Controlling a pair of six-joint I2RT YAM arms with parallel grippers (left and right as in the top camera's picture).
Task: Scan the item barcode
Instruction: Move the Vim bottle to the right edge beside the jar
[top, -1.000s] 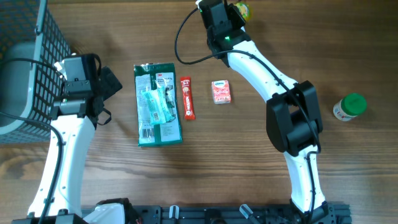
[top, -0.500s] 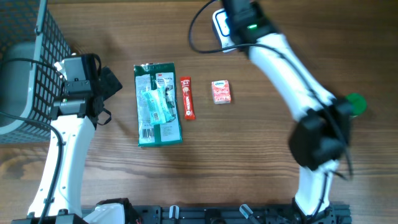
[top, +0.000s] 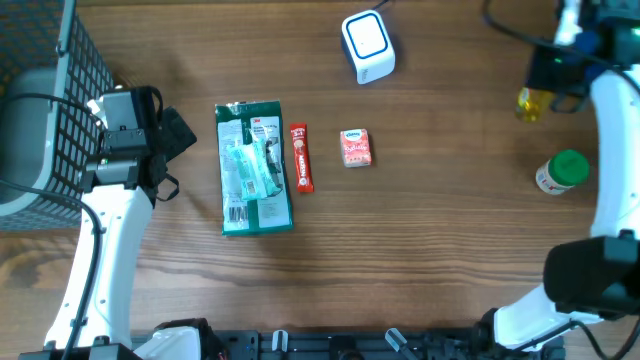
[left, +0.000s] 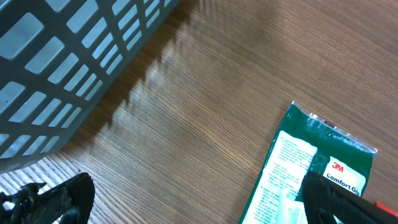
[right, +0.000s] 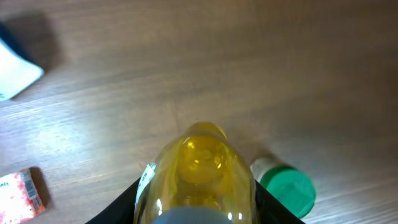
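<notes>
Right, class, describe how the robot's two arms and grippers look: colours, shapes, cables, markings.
Left arm and right arm: rounded white links, black joint housings. Left gripper and right gripper: black. Black cables loop near both wrists; the right wrist shows a green light.

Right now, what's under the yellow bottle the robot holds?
Bare wooden table, with a green-capped jar nearby. The yellow bottle itself hides the spot directly below it.

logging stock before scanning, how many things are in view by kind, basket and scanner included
pack: 1
sachet: 1
box: 1
bottle: 1
jar: 1
scanner: 1
basket: 1
total: 7
</notes>
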